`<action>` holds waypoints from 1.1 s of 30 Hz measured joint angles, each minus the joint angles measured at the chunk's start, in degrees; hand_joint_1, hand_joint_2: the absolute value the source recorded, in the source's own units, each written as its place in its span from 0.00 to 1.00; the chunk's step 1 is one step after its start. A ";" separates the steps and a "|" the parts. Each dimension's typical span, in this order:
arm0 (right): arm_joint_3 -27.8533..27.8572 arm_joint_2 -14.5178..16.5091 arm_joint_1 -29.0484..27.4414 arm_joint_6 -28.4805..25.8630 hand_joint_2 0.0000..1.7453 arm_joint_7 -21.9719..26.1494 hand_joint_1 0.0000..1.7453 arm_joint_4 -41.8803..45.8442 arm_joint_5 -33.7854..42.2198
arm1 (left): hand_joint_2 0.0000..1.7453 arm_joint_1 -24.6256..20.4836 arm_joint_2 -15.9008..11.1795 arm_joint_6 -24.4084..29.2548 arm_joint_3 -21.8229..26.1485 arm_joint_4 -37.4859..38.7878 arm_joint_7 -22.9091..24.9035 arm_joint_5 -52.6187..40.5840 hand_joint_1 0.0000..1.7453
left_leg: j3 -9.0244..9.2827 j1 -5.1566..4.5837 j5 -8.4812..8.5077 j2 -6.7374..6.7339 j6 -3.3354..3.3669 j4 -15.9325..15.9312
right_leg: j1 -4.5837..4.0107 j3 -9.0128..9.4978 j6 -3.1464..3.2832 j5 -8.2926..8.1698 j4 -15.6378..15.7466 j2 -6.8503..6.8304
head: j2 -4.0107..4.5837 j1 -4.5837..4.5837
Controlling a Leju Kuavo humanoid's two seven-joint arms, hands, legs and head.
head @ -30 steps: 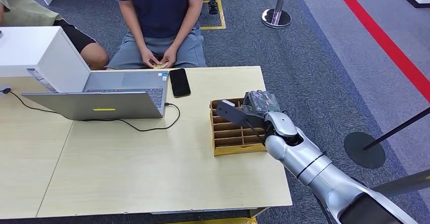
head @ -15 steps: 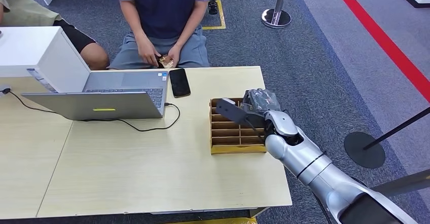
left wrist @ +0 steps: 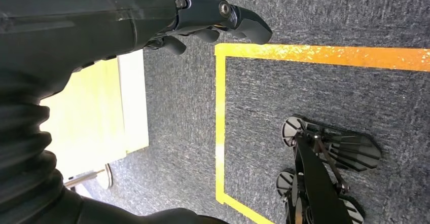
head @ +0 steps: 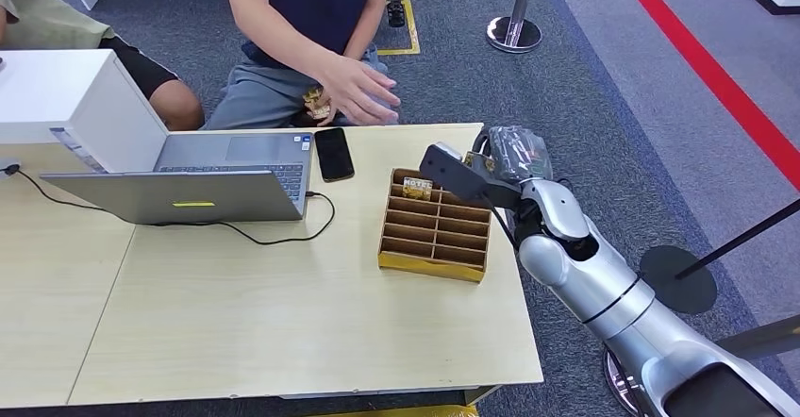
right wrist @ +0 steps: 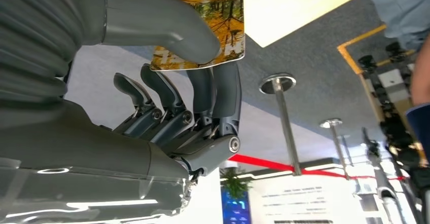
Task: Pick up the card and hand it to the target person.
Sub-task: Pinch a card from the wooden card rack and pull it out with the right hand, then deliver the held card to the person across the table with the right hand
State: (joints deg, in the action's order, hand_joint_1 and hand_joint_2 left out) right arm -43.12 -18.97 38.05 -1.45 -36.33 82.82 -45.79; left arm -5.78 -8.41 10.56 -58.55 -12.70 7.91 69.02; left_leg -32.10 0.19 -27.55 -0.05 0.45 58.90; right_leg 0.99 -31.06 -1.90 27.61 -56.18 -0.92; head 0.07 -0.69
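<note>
- The right hand (head: 505,167) is raised at the worktop's right side, just beyond the far right corner of the divided box; its silver arm comes in from the lower right.
- In the right wrist view the right hand (right wrist: 167,82) pinches the card (right wrist: 213,31) between the thick grey thumb and the dark fingers (right wrist: 225,89) behind it. The card shows a picture of autumn trees in orange and yellow; part of it lies under the thumb.
- The left hand (left wrist: 203,19) shows in the left wrist view over grey carpet with a yellow taped line; its dark fingers are curled in with nothing in them.
- The wooden divided box (head: 434,238) stands on the pale worktop (head: 283,313), right of the middle, turned slightly askew. 1 more card (head: 417,188) stands in a far compartment.
- A grey laptop (head: 189,186) sits open on the left part of the worktop, a black cable (head: 274,238) curving from its right side.
- A black phone (head: 334,153) lies flat near the far edge, just right of the laptop.
- A white box (head: 66,96) stands at the far left.
- Beyond the far edge a person in a dark shirt (head: 311,2) sits, 1 hand (head: 363,91) stretched out open above the worktop's edge, well apart from the robot's right hand. The other hand holds something small that I cannot make out.
- A second person's leg (head: 156,82) shows at the far left.
- A stanchion post (head: 514,21) stands on the carpet farther back.
</note>
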 joint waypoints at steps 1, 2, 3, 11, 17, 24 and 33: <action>0.05 -0.15 0.00 0.02 1.00 -0.04 0.90 0.44 0.00 | 1.00 0.00 0.00 0.00 0.00 0.00 0.00 0.00 0.00 | 0.00 0.00 0.00 0.00 0.00 0.00 | 0.00 0.00 0.00 0.00 0.00 0.00 | 0.00 -0.01; 0.14 -0.29 0.00 0.03 1.00 -0.05 0.90 0.82 0.00 | 1.00 0.00 0.00 0.00 0.00 0.00 0.00 0.00 0.00 | 0.00 0.00 0.00 0.00 0.00 0.00 | 0.00 0.00 0.00 0.00 0.00 0.00 | 0.00 0.00; 0.23 -0.40 0.00 0.04 1.00 -0.07 0.90 1.16 0.00 | 1.00 0.00 0.00 0.00 0.00 0.00 0.00 0.00 0.00 | 0.00 0.00 0.00 0.00 0.00 0.00 | 0.00 0.00 0.00 0.00 0.00 0.00 | 0.00 -0.01; 0.76 -0.80 -0.01 -0.13 1.00 -0.15 0.90 2.68 -0.15 | 1.00 -0.01 0.00 0.00 0.01 0.00 0.00 0.04 0.00 | -0.01 0.00 0.00 -0.01 0.00 0.00 | 0.00 0.00 0.00 0.00 0.00 0.01 | 0.00 0.00; 1.49 -1.90 0.58 -0.49 1.00 -0.93 0.90 5.80 -0.18 | 1.00 0.01 0.00 0.13 0.01 0.00 0.24 0.28 0.00 | -0.02 0.00 0.00 -0.01 0.00 0.00 | 0.00 -0.01 0.00 0.00 0.00 0.02 | 0.00 -0.01; 1.25 -1.81 2.29 -0.04 1.00 1.15 0.90 7.67 2.30 | 1.00 -0.02 0.00 -0.05 0.01 0.00 0.38 0.01 0.00 | -0.05 0.01 0.00 0.00 0.00 -0.01 | -0.01 0.00 0.00 0.00 -0.01 0.03 | 0.00 -0.01; -0.32 2.51 3.45 -4.13 1.00 5.67 0.90 3.71 5.81 | 1.00 -0.18 0.00 0.02 0.02 0.00 0.67 -0.20 0.00 | -0.06 0.03 0.00 0.00 0.00 -0.01 | -0.02 -0.01 0.00 0.00 -0.02 0.03 | 0.00 0.00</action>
State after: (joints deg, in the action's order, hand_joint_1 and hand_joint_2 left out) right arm -43.44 -16.46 41.50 -5.58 -30.66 86.53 -39.98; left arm -5.96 -8.41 10.58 -58.54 -12.70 8.58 68.83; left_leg -32.16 0.22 -27.55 -0.05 0.44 58.89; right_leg 0.97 -31.07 -1.89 27.61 -56.20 -0.90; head 0.07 -0.69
